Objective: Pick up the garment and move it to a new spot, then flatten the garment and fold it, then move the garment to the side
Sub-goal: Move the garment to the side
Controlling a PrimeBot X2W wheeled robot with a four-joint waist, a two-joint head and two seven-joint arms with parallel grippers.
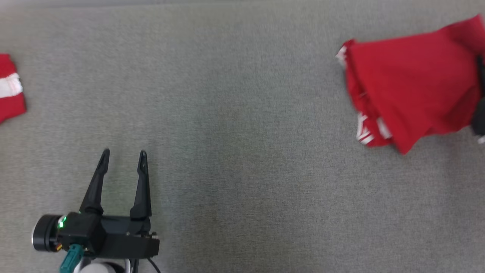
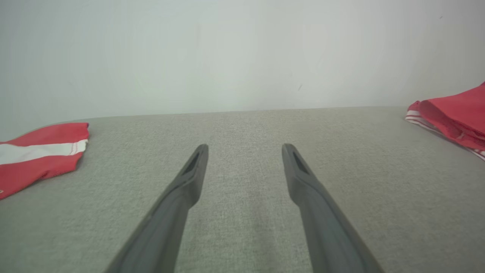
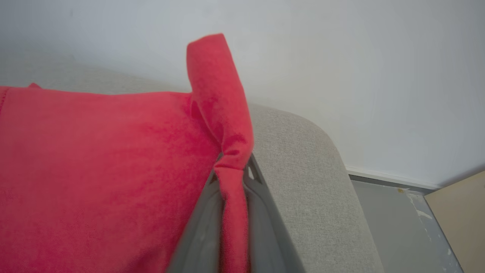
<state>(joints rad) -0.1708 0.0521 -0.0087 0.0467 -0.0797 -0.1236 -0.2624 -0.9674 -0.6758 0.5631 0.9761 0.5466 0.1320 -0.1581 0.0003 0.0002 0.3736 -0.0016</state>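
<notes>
No lettering, label, brand, number or sign can be read on anything in view. The red garment (image 1: pixel 409 83) at the right edge of the grey surface (image 1: pixel 242 151) carries white marks (image 1: pixel 363 131) along one hem, which are stripes, not letters. The red cloth (image 1: pixel 9 108) at the left edge bears a plain white band (image 1: pixel 8 86) with no writing.

The red fabric garment (image 1: pixel 413 83) with white striped trim is lying loosely bunched at the right end of the grey fabric-covered worktop (image 1: pixel 242 151). Its striped edge is facing left, and one narrow fold is sticking up, pinched in the right gripper (image 3: pixel 234 174).
</notes>
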